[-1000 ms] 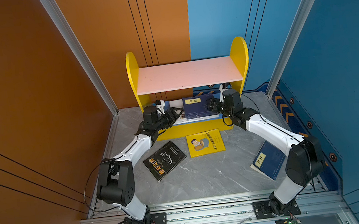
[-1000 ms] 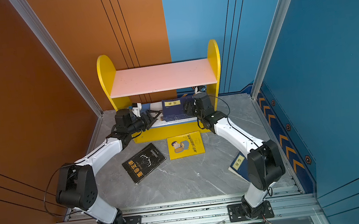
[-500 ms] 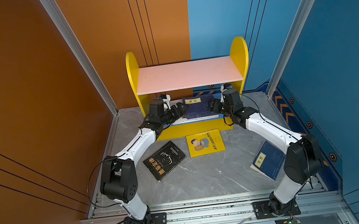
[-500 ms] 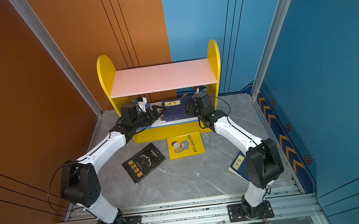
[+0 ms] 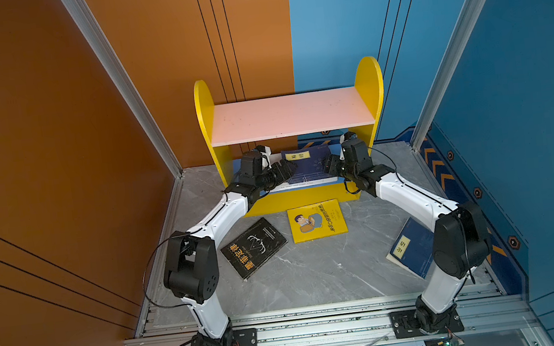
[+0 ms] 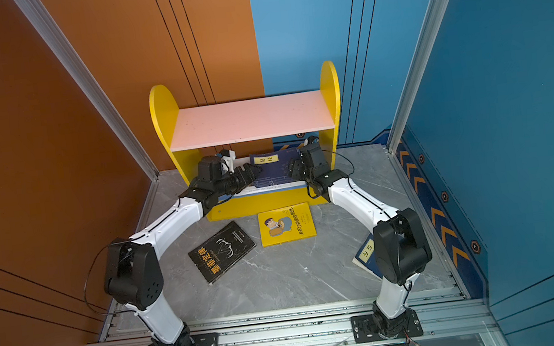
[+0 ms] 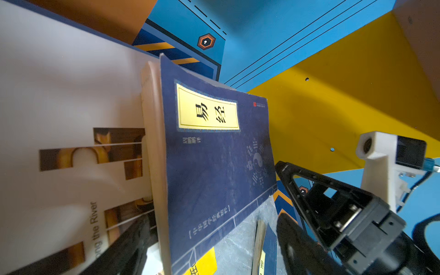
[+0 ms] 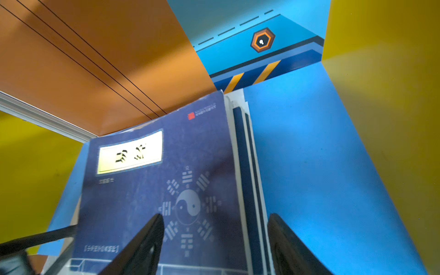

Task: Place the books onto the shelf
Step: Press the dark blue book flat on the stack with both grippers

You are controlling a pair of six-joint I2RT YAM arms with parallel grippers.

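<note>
- Spread wide at the left gripper (image 5: 288, 172), with the left edge of the top navy book (image 5: 309, 169) between the fingers and nothing clamped; moved in over the last second from nearer the side panel of the shelf (image 5: 206, 125)
- Parted too at the right gripper (image 5: 328, 168), with one finger over that book's cover and one above the blue lower board (image 8: 309, 166); lowered a little meanwhile
- Lying flat on that board: the top navy book, over a second navy book (image 8: 245, 171) and the white book (image 7: 71, 107)
- Flanked now on both sides, so probably about to be squared up or lifted
- Left on the floor (image 5: 316, 283): the black book (image 5: 254, 247), the yellow book (image 5: 316, 221) just before the shelf base, and a third navy book (image 5: 410, 247) beside the right arm, so roughly half done
</note>
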